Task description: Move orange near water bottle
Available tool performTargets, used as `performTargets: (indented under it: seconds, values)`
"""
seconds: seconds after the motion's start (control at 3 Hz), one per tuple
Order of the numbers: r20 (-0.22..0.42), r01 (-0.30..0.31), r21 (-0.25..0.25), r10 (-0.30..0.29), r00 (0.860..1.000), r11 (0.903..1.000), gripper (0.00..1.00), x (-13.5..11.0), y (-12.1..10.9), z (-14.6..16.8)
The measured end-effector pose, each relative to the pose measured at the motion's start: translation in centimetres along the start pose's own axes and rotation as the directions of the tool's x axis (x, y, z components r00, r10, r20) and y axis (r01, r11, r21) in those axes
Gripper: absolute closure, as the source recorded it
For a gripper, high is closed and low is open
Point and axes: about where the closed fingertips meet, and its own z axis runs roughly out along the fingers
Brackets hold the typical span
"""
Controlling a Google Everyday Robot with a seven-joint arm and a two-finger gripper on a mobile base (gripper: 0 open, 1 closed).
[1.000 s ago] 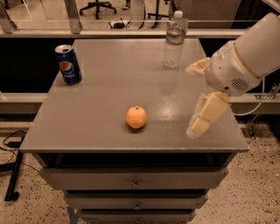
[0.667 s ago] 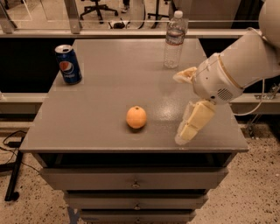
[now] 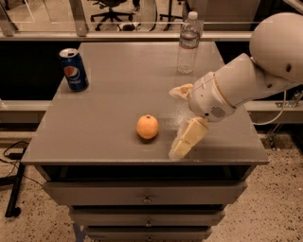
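Office chairs (image 3: 111, 8) stand on a pale floor in the background, behind a glass partition. In front is a grey table (image 3: 109, 108) with drawers (image 3: 142, 194) under it.

Seen from the middle of the table top, the orange (image 3: 147, 126) lies at about 6 o'clock, near the front edge, and nothing touches it. The bottle (image 3: 189, 42) stands upright at about 1 o'clock, near the back edge and well apart from the orange. A blue can (image 3: 74, 69) stands upright at about 10 o'clock, near the left edge.

The white arm (image 3: 246, 80) comes in from the right side. Its gripper (image 3: 173, 123) is at 3 o'clock from the orange, just beside it but not touching. The jaws are spread wide and there is nothing between them. One finger (image 3: 180, 90) points to the left, on the bottle's side. The other finger (image 3: 188, 137) points down to the front edge of the table, and I cannot tell whether its tip rests on the surface. The orange is outside the gap, to the left of both fingers.
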Motion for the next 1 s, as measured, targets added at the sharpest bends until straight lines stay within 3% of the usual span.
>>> performTargets:
  seconds: [0.67, 1.0]
  values:
    - [0.059, -0.020, -0.033, 0.022, 0.998, 0.9993, 0.02, -2.1, -0.3, 2.9]
    - [0.071, -0.034, -0.046, 0.037, 0.997, 0.9984, 0.25, -2.2, -0.2, 3.8]
